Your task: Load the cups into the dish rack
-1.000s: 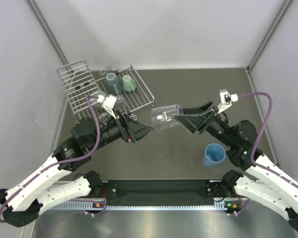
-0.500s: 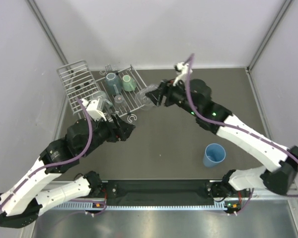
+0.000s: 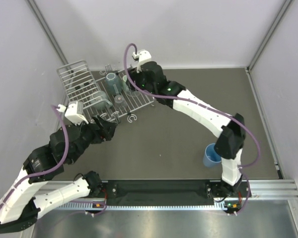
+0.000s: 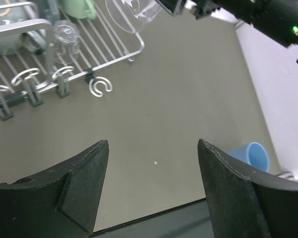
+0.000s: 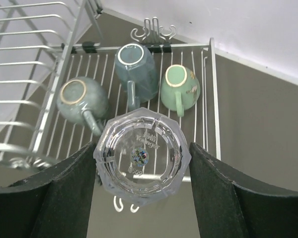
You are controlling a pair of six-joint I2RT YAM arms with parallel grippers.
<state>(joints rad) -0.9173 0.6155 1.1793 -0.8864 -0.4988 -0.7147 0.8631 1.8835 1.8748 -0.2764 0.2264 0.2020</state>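
Item: large clear glass (image 5: pixel 139 148), pinched between the two fingers of the right hand (image 5: pixel 142 166), hanging above the flat grid tray of the dish rack (image 5: pixel 211 99). It does not look set down yet. The wrist view runs straight down its axis, so I cannot tell which end faces the wires.

Around it in the right wrist view:
- teal mug (image 5: pixel 136 69) at 12 o'clock
- mint-green mug (image 5: pixel 181 84) at 1 o'clock
- grey mug (image 5: pixel 79 99) at 10 o'clock

All three sit on the tray, apparently bottoms up.

Step in hand: placing this glass.

Next move, as I judge it: lower onto the bare wires on the 6 o'clock side of the mugs, keeping off the mug handles. Spread the fingers only once the wires carry the glass.

Left hand (image 4: pixel 154 168): fingers spread, holding nothing, above the worktop (image 4: pixel 179 99).

Left to load: blue tumbler (image 3: pixel 213 154), upright at 4 o'clock on the worktop, well apart from the rack.

View notes:
- Top view: the right hand covers part of the glass, but both wrist views show the grip.
- Left wrist view: adds a small clear glass (image 4: pixel 64 37) on the tray beside the hooks, and a hook (image 4: pixel 99 85) clipped to the rack's edge.
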